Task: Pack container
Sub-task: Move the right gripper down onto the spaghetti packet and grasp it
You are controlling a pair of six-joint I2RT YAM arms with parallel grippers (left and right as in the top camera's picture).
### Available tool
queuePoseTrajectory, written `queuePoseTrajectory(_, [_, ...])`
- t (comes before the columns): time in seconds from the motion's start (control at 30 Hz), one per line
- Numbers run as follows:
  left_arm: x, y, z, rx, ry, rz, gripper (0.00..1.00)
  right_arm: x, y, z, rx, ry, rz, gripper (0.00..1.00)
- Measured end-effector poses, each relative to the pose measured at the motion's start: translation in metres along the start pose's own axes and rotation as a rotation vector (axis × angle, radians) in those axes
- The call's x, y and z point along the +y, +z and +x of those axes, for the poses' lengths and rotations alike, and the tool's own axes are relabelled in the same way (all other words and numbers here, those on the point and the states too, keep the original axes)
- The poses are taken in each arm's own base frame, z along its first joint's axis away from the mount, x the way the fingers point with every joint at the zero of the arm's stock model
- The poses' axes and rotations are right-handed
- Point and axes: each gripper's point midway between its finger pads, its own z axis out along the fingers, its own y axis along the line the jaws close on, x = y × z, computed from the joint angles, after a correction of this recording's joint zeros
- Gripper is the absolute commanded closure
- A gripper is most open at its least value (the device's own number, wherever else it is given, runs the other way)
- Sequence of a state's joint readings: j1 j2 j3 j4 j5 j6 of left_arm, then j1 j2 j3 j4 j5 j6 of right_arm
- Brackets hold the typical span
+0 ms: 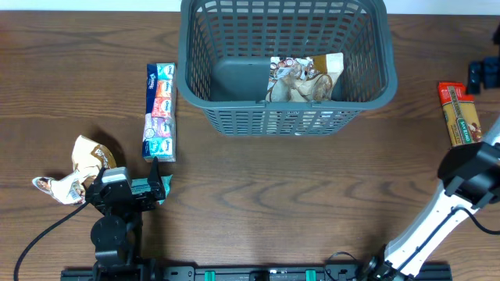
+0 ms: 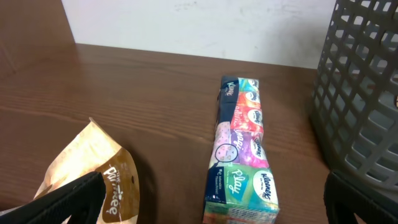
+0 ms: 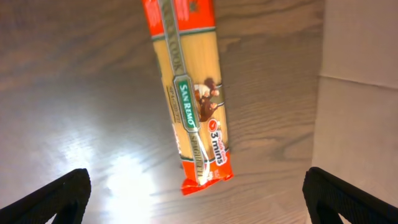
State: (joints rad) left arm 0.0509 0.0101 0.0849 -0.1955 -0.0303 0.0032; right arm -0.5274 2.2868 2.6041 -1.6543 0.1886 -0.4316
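Arms rise from the near edge of the counter (image 1: 258, 195), one at each side. Left claw (image 1: 158, 184) hovers well above the near-left wood with its jaws spread wide and nothing between them. Just to its left lies a crumpled brown snack packet (image 1: 84, 168), one end printed with a picture. Right claw (image 3: 202, 199) hangs over the right side, jaws likewise wide apart and empty, looking down on the near end of a long orange and yellow pasta packet (image 3: 193, 93) that lies flat close to the counter's right edge.

Beyond the left claw, a multicoloured pack of pocket tissues (image 1: 160, 113) lies lengthwise, pointing away, just beside the left wall of the container (image 1: 273, 119); whether they touch cannot be told.

The container, a dark grey slotted basket, stands upright at the far middle of the counter, well apart from both claws. Inside it, on the right half of its base, lies a pale snack packet (image 1: 306, 78); the left half of the base shows bare.

The right claw's black fingers show at the far right edge, partly cut off.
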Motion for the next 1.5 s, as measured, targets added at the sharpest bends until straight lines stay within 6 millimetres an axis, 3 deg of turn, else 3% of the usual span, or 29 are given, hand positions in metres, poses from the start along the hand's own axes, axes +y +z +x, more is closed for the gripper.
queuePoseTrajectory(0.17, [0.000, 0.000, 0.000, 0.000, 0.000, 0.000, 0.01, -0.009, 0.010, 0.010, -0.027, -0.076, -0.108, 0.01])
queuePoseTrajectory(0.43, [0.000, 0.000, 0.000, 0.000, 0.000, 0.000, 0.01, -0.045, 0.032, 0.006, -0.117, -0.040, -0.118, 0.01])
queuePoseTrajectory(0.63, [0.000, 0.000, 0.000, 0.000, 0.000, 0.000, 0.01, -0.053, 0.057, 0.026, -0.081, 0.014, -0.178, 0.01])
queuePoseTrajectory(0.77, [0.000, 0.000, 0.000, 0.000, 0.000, 0.000, 0.01, -0.057, 0.065, 0.010, -0.148, 0.047, -0.177, 0.01])
queuePoseTrajectory(0.87, [0.000, 0.000, 0.000, 0.000, 0.000, 0.000, 0.01, -0.051, 0.079, 0.005, -0.159, 0.070, -0.199, 0.01])
queuePoseTrajectory(1.07, [0.000, 0.000, 0.000, 0.000, 0.000, 0.000, 0.01, -0.019, 0.126, 0.024, -0.058, 0.058, -0.265, 0.01])
queuePoseTrajectory(1.2, [0.000, 0.000, 0.000, 0.000, 0.000, 0.000, 0.02, -0.007, 0.146, 0.031, -0.019, 0.063, -0.267, 0.01])
queuePoseTrajectory(1.5, [0.000, 0.000, 0.000, 0.000, 0.000, 0.000, 0.01, -0.010, 0.164, 0.047, 0.052, 0.109, -0.210, 0.01])
